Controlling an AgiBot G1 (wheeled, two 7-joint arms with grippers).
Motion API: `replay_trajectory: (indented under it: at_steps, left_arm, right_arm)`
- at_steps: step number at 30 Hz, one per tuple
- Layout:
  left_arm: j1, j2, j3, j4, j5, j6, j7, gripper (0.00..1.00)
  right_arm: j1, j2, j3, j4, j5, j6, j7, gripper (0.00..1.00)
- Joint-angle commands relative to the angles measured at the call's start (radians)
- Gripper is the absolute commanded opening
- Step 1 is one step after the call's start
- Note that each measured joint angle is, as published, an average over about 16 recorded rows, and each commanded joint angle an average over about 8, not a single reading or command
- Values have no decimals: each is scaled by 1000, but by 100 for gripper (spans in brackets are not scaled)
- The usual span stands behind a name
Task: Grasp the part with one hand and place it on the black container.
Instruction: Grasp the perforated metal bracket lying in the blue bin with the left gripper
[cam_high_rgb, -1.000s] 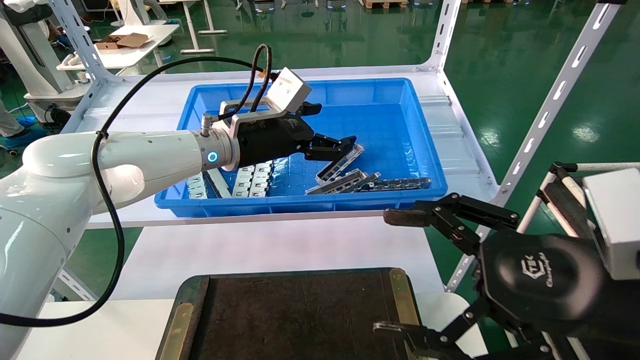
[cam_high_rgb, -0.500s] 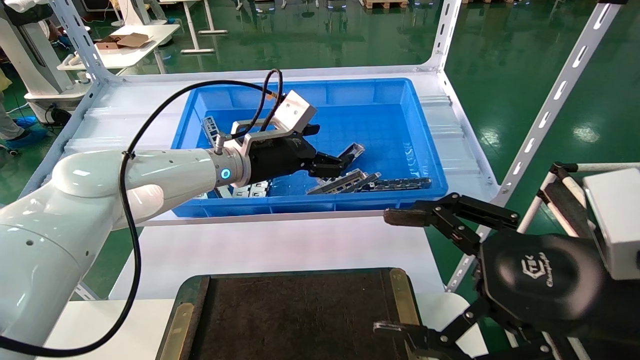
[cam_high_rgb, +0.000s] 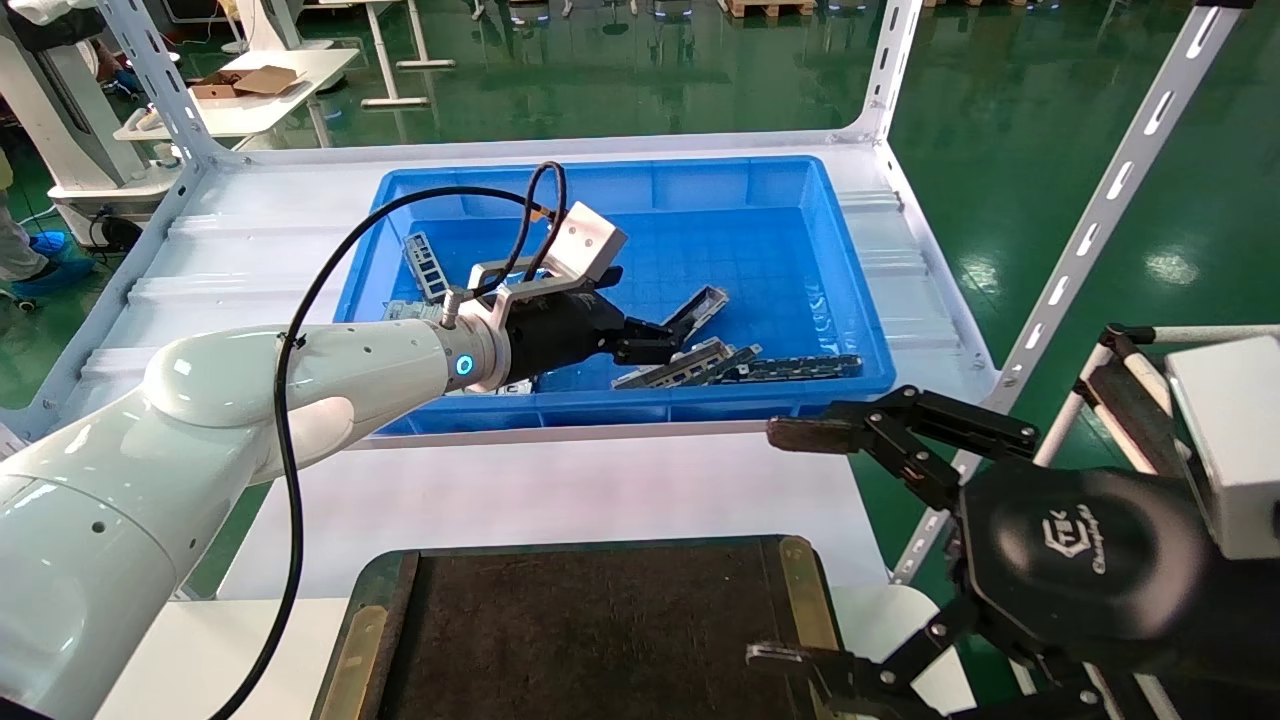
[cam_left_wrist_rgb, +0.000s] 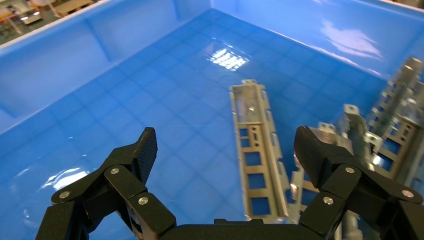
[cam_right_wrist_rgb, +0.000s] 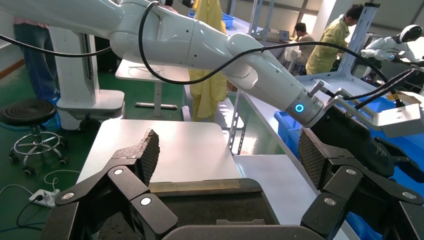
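Left hand (cam_high_rgb: 668, 338) lowered, open | over parts in bin (cam_high_rgb: 850, 300)

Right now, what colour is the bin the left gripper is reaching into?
Bright blue. The bin shows best in the head view, with the left gripper open inside it.

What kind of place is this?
Probably a factory floor or robot test workshop: a glossy green floor, metal shelving, a blue bin of metal parts, and workers in yellow coats at benches.
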Motion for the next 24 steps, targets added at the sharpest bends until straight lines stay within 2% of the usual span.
replay_trajectory:
  at_steps: [1, 24]
  left_arm:
    - [3, -1, 18, -5, -15, -21, -6, 0]
    - [3, -4, 158, 13, -158, -66, -8, 0]
  right_arm:
    - [0, 0, 0, 0, 0, 0, 0, 0]
    - [0, 0, -1, 0, 1, 0, 0, 0]
